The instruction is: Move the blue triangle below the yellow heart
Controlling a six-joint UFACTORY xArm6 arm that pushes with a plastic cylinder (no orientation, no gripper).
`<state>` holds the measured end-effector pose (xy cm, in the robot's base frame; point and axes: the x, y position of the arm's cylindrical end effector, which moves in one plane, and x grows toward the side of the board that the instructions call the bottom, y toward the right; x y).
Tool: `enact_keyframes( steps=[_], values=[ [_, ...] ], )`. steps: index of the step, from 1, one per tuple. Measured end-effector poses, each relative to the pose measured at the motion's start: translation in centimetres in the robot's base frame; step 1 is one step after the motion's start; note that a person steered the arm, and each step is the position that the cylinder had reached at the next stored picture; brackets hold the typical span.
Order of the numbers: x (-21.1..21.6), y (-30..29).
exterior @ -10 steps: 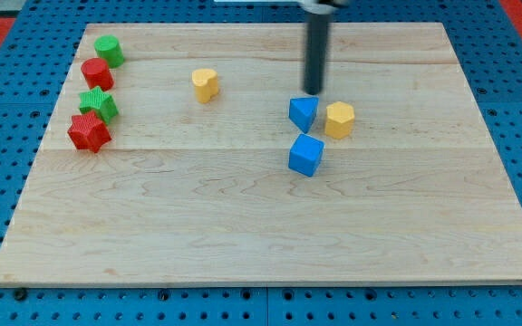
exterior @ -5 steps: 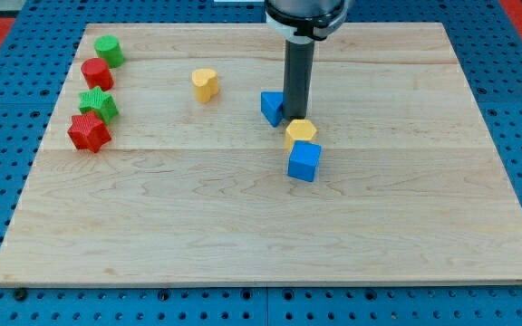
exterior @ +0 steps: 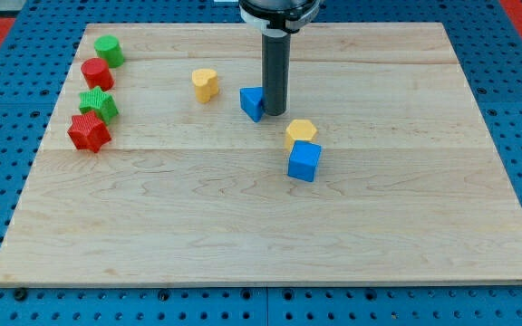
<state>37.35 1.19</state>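
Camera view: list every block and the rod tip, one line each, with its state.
my tip: touching blue triangle's right side
blue triangle: right of yellow heart
yellow heart: alone
yellow hexagon: touching blue cube
blue cube: below hexagon
green cylinder, red cylinder, green star, red star: left column

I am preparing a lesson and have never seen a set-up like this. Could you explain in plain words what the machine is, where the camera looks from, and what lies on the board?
There is one view, looking down at a slant onto a wooden board on a blue pegboard. The machine is a robot arm that ends in a plain dark rod; nothing is held, it only pushes. My tip stands against the right side of the blue triangle. To the view's left of that lies the yellow heart. Lower right sit a yellow hexagon and a blue cube, touching. Along the left edge are a green cylinder, a red cylinder, a green star and a red star.
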Motion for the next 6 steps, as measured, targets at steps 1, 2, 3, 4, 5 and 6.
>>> enact_keyframes(
  steps=[1,2,3,4,5,6],
  values=[
    [-1.1,-0.2],
    [-2.1,-1.8],
    [-2.5,-4.2],
    [-2.5,-4.8],
    [-2.5,-5.9],
    [-2.5,-7.3]
  ],
)
